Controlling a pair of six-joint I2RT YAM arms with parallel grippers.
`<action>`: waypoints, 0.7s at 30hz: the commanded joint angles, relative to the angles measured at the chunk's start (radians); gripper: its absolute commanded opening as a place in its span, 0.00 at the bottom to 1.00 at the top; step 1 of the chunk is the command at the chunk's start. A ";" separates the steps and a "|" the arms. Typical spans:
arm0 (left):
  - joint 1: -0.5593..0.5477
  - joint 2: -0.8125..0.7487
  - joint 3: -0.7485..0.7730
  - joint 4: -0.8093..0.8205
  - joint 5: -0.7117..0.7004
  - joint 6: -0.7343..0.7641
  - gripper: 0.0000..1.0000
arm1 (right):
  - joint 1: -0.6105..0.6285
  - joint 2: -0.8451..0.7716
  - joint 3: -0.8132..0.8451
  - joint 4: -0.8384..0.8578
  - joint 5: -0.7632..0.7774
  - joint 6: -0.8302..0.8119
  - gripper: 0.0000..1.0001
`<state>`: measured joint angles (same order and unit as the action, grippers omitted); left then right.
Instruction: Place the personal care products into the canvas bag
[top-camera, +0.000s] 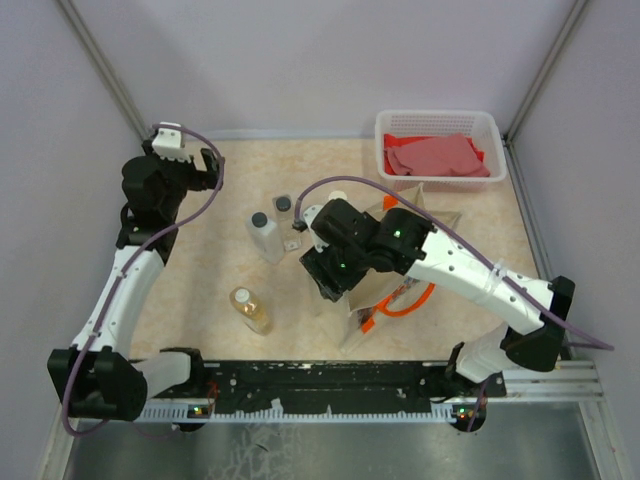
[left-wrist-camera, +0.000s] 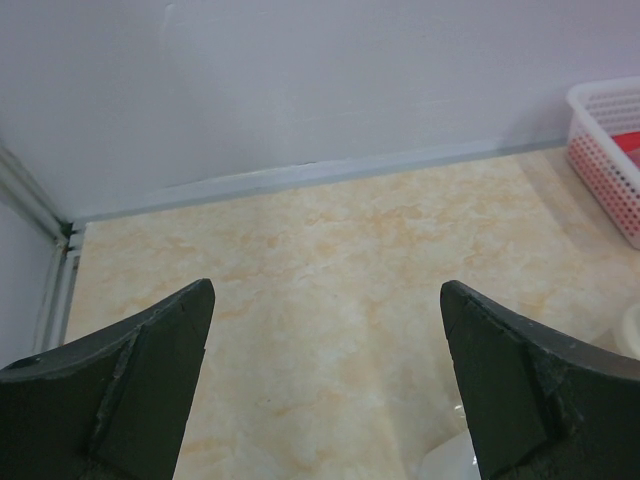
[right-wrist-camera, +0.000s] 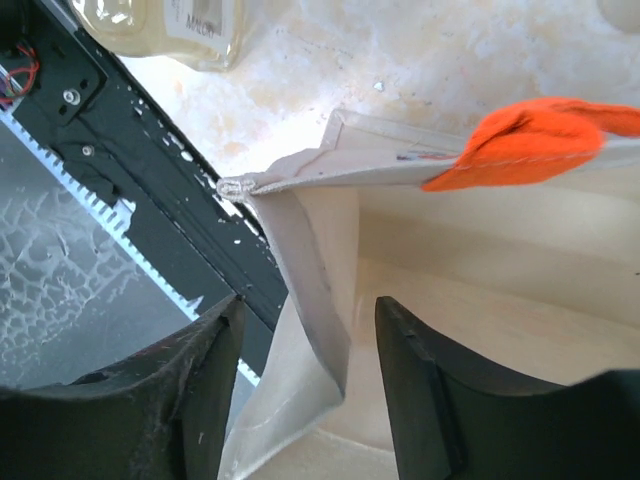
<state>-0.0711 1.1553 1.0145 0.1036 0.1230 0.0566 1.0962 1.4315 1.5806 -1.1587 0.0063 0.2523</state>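
The canvas bag (top-camera: 432, 217) lies in the middle of the table, mostly under my right arm, with an orange handle (top-camera: 400, 306) at its near side. My right gripper (top-camera: 335, 290) is open at the bag's mouth. In the right wrist view (right-wrist-camera: 305, 340) its jaws straddle the bag's beige rim (right-wrist-camera: 300, 230) without gripping it, and the orange handle (right-wrist-camera: 530, 140) lies beyond. A clear bottle with a dark cap (top-camera: 265, 237), a small dark-capped bottle (top-camera: 284, 204) and the amber-liquid bottle (top-camera: 250, 308) stand left of the bag. The cream bottle is only partly visible. My left gripper (top-camera: 205, 165) is open and empty, raised at the far left (left-wrist-camera: 327, 290).
The white lattice basket (top-camera: 438, 145) with red cloth stands at the back right; its corner shows in the left wrist view (left-wrist-camera: 610, 150). The black rail (top-camera: 320, 385) runs along the table's near edge, close in front of the bag (right-wrist-camera: 150, 190). Walls enclose the table on three sides.
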 joint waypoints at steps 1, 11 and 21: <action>-0.064 -0.016 0.000 0.053 0.114 -0.016 1.00 | 0.004 -0.082 0.122 -0.009 0.076 -0.011 0.57; -0.188 0.218 0.253 -0.065 0.249 -0.055 1.00 | -0.106 -0.067 0.317 -0.040 0.463 0.021 0.80; -0.224 0.441 0.481 -0.229 0.397 -0.066 1.00 | -0.465 -0.057 0.192 0.025 0.491 -0.080 0.87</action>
<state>-0.2672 1.5768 1.4483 -0.0696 0.4412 -0.0097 0.6609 1.3689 1.8095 -1.1679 0.4519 0.2604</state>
